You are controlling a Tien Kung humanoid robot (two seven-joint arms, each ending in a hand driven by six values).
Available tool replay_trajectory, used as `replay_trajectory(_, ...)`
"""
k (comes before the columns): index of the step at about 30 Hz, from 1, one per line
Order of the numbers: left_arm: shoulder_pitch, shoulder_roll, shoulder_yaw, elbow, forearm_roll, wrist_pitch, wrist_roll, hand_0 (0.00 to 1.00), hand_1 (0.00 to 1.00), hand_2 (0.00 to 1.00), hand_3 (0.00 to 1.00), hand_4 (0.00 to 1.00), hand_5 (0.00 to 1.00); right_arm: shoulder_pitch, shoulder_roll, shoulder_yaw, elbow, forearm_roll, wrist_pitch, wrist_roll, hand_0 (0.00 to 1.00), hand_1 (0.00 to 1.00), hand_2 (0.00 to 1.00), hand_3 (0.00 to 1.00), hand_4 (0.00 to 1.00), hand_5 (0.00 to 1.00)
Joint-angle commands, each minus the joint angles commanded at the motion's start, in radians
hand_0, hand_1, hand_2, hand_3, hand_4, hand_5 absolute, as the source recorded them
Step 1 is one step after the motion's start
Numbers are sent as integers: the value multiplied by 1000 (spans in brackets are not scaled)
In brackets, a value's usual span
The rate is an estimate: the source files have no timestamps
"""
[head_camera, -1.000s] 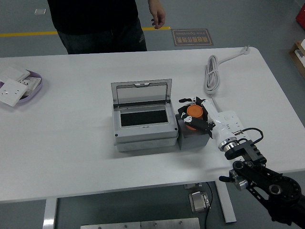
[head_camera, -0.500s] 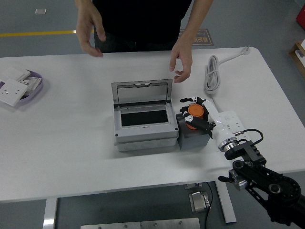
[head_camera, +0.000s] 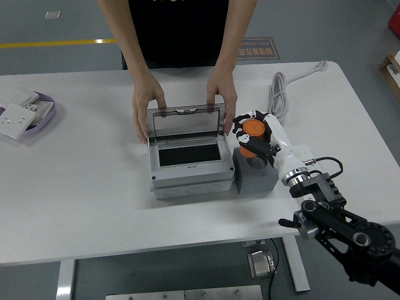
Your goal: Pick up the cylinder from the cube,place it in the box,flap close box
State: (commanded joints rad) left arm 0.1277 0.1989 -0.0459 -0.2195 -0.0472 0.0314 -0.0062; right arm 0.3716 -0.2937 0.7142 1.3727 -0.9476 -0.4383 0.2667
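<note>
We see our right hand, white with black fingertips, curled around the orange cylinder, holding it just above the grey cube; whether the cylinder has fully cleared the cube's top we cannot tell from this angle. Our left hand is out of view.

Just left of the cube, touching or nearly so, stands the grey box. Its clear lid is upright at the far edge and the dark inside lies open and empty. At the far side of the table a person holds the box with both hands, one hand at the lid's left corner and the other hand at its right corner.

A white cable lies far right of the cube, and a purple tray of white parts sits well apart at the left edge.

We judge the task to be early: the grasp is made and the lift seems begun. Carrying the cylinder left, setting it in the box and flapping the lid shut are all left.
</note>
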Motion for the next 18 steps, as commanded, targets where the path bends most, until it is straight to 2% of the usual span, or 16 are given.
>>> replay_trajectory(2,0,0,0,0,-1,0,0,629,647,625,668,722,253,25,15,-35,15,-37,-15,-25,469,460,387,235,2,2)
replay_trajectory(3,0,0,0,0,-2,0,0,629,647,625,668,722,253,38,25,-54,19,-59,-23,-42,376,294,302,190,2,2)
replay_trajectory(8,1,1,0,1,-3,0,0,629,647,625,668,722,253,110,77,-151,21,-181,-50,-137,376,294,302,190,2,2)
replay_trajectory(9,1,1,0,1,-3,0,0,629,647,625,668,722,253,125,87,-169,18,-208,-50,-156,211,157,237,176,2,2)
replay_trajectory(14,1,4,-1,2,-3,1,0,629,647,625,668,722,253,201,139,-253,-3,-368,-31,-270,211,157,237,176,2,2)
replay_trajectory(15,1,4,-1,2,-3,0,0,629,647,625,668,722,253,217,149,-266,-8,-401,-24,-296,172,140,223,171,2,2)
replay_trajectory(18,1,6,-1,2,-4,1,1,629,647,625,668,722,253,252,171,-291,-23,-494,2,-356,172,140,223,171,2,2)
